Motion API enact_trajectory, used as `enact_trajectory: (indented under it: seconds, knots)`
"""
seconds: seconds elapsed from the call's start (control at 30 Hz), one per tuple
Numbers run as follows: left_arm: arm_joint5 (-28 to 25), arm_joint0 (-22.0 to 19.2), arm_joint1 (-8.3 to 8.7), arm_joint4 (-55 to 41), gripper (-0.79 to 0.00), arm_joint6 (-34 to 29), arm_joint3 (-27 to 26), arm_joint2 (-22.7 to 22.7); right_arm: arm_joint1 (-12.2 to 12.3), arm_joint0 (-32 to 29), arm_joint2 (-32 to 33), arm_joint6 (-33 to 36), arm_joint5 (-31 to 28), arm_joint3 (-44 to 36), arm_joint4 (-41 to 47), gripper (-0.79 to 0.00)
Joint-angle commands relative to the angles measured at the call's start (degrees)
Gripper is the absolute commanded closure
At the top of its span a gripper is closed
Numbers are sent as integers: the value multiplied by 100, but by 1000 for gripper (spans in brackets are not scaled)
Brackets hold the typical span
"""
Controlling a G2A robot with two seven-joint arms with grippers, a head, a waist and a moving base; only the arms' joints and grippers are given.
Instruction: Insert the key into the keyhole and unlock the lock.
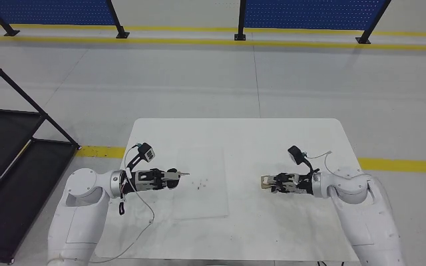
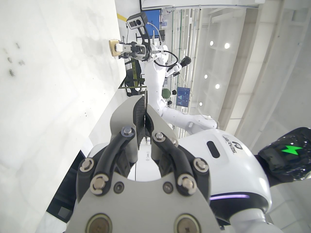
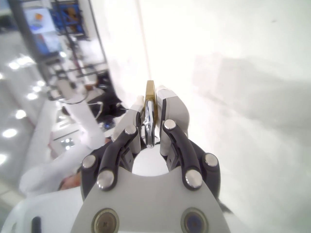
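Observation:
My left gripper [image 1: 174, 175] hovers over the table's left half, shut on a small metal key [image 1: 183, 174] whose blade points toward the other arm. In the left wrist view the key [image 2: 146, 97] shows edge-on, sticking out from between the black pads [image 2: 139, 115]. My right gripper [image 1: 273, 181] is over the table's right half, shut on a brass padlock [image 1: 265, 181] that faces the key. The right wrist view has the padlock's brass body [image 3: 150, 89] and silver shackle [image 3: 148, 120] clamped between the fingers. A wide gap separates key and padlock [image 2: 112, 47].
The white table [image 1: 239, 139] carries a few dark specks [image 1: 203, 183] between the two grippers. A black rack [image 1: 26, 166] stands on the floor beyond the table's left side. Blue barriers [image 1: 306, 12] line the far floor.

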Motion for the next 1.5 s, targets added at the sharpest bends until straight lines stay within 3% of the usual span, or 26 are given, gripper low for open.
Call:
enact_trajectory:
  seconds: [0.0, 0.3, 0.73, 1.0, 1.47]
  knots:
    - [-12, 36, -9, -13, 0, 182, -84, 173, -1, -194, 79, -133, -98, -121, 455, 0]
    - [-254, -54, -17, -61, 0, 428, -248, 836, -4, -900, 269, -772, -725, -653, 1501, 0]
    - [-331, -324, -2, -134, 0, 502, -277, 1579, -1, -1189, 26, -1258, -1988, -942, 1549, 0]
    - [-360, -428, 7, -208, 0, 572, -198, 1953, 2, -1103, -177, -1243, -2070, -914, 1793, 0]
    - [-382, -392, -2, -209, 0, 721, -243, 2027, -1, -1103, -224, -1310, -2030, -926, 1813, 0]
